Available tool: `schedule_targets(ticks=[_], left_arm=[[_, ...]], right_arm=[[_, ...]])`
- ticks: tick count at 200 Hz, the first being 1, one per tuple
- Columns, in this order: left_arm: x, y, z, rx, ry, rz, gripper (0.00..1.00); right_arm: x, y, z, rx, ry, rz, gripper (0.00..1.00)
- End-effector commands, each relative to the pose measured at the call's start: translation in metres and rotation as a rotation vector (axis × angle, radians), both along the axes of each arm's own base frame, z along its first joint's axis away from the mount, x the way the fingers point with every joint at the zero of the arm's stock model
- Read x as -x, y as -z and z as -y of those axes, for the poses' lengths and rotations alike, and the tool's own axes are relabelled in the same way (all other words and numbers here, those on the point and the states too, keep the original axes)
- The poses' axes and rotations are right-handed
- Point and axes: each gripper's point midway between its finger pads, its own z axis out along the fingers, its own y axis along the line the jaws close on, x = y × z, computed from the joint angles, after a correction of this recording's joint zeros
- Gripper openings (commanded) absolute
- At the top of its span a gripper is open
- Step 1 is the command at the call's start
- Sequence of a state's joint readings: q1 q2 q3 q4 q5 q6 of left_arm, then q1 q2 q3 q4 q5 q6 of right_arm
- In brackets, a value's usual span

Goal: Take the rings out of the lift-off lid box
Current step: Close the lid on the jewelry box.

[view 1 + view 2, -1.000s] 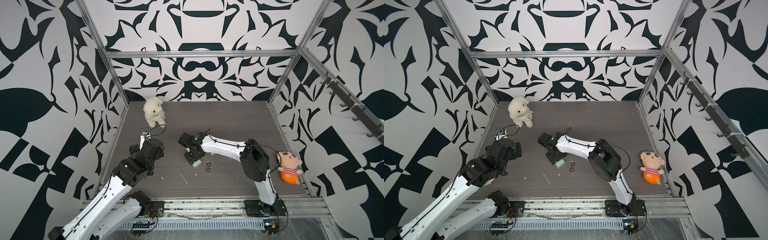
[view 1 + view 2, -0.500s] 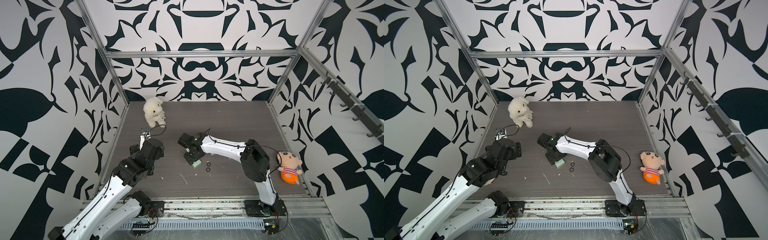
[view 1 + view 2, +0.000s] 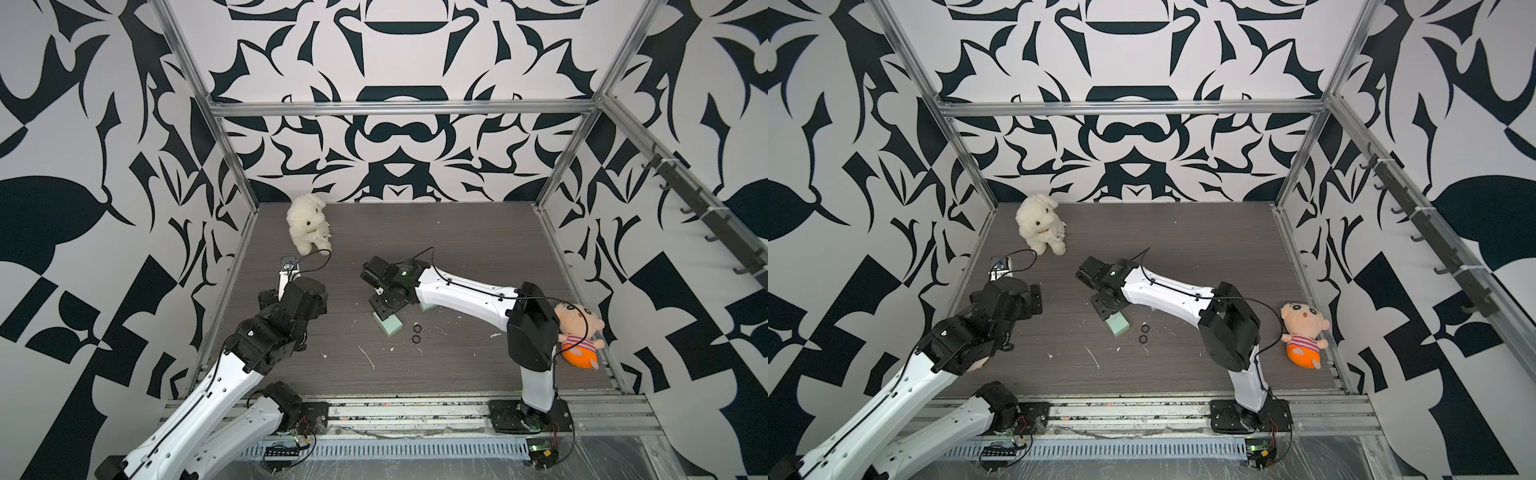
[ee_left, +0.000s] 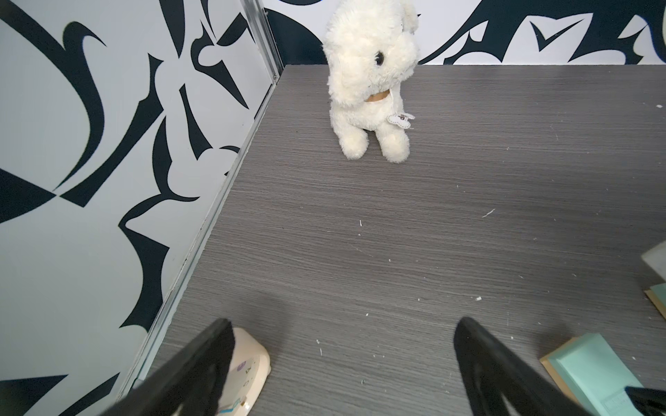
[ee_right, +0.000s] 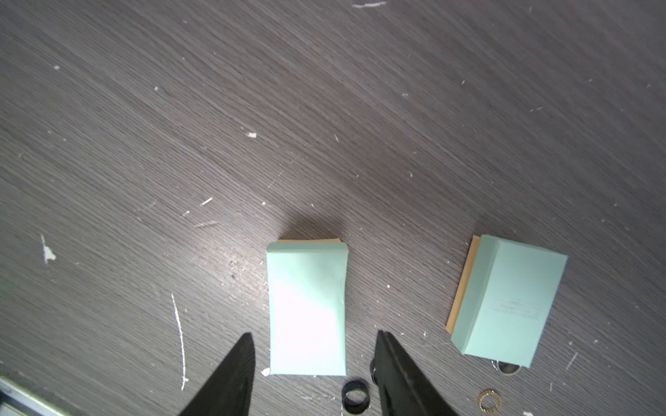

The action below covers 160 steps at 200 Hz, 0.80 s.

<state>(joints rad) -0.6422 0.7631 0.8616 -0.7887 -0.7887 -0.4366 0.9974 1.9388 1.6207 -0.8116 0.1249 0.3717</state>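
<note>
The lift-off lid box lies apart as two mint pieces on the dark table. One piece (image 5: 308, 309) (image 3: 388, 325) lies below the raised fingers of my right gripper (image 5: 314, 334), which is open and touches neither side of it. The other piece (image 5: 504, 302) lies beside it, partly under the arm in both top views. Two black rings (image 3: 417, 328) (image 3: 1143, 339) lie on the table just next to the near piece. A paler grey ring (image 5: 508, 368) peeks out from under the other piece. My left gripper (image 4: 344, 324) hangs open and empty near the left wall.
A white plush dog (image 3: 308, 224) sits at the back left and an orange-bodied doll (image 3: 577, 336) lies by the right wall. A cream device (image 4: 248, 371) lies under my left finger. A small gold ring (image 5: 489, 399) and white scraps dot the table.
</note>
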Motion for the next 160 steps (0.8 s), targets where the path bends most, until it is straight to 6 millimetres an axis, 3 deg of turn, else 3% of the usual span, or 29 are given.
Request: schedule_targets(ticks=[1, 73, 160], left_arm=[[0.0, 0.003, 0.0, -0.006, 0.005, -0.007, 1.0], [-0.001, 0.006, 0.001, -0.009, 0.007, -0.014, 0.99], [-0.002, 0.007, 0.003, -0.008, 0.011, -0.018, 0.99]], right_arm=[[0.001, -0.019, 0.001, -0.049, 0.02, 0.03, 0.58], [0.013, -0.039, 0.0, -0.153, 0.017, 0.023, 0.54], [0.017, -0.033, -0.004, -0.183, 0.019, 0.002, 0.49]])
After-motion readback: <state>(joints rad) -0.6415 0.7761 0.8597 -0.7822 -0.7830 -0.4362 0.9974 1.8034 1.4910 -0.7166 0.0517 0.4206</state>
